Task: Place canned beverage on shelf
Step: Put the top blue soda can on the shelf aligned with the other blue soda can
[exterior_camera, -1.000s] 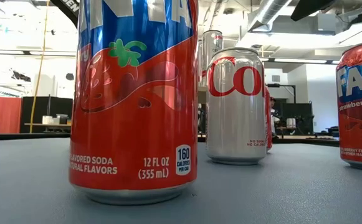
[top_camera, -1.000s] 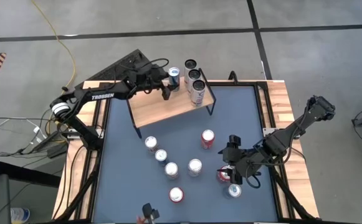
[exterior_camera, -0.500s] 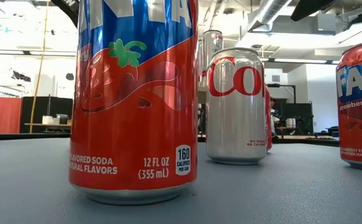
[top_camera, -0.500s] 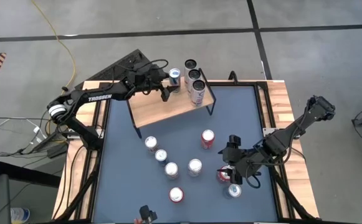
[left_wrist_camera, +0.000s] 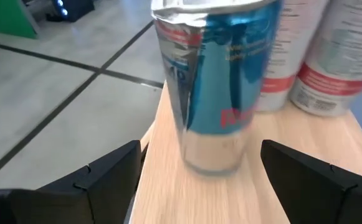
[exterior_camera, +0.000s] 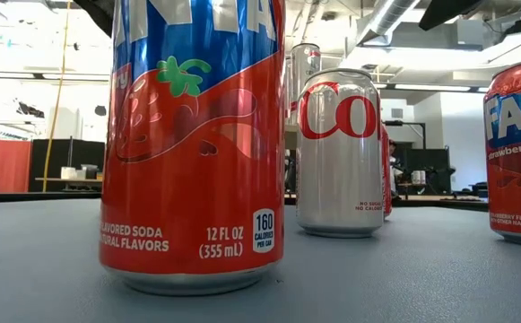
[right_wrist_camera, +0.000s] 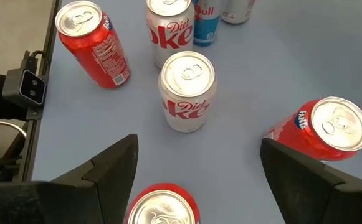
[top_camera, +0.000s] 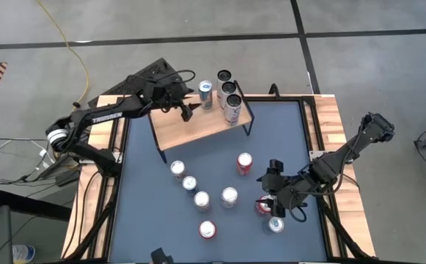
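High view: left gripper (top_camera: 185, 110) is seen spread over the shelf (top_camera: 198, 126), just beside a blue-and-silver can (top_camera: 206, 92) standing at its far edge.

Left wrist view: that can (left_wrist_camera: 218, 81) stands upright, free between the fingers (left_wrist_camera: 106, 171).

Right wrist view: right gripper (right_wrist_camera: 196, 177) is held spread above a red can (right_wrist_camera: 162, 210).

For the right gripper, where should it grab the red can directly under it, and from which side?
Grip the red can across its round side wall, just below the rim, coming straight down. It stands upright with its lid facing the right gripper, whose open fingers are still above it, and the neighbouring Diet Coke can stands apart.
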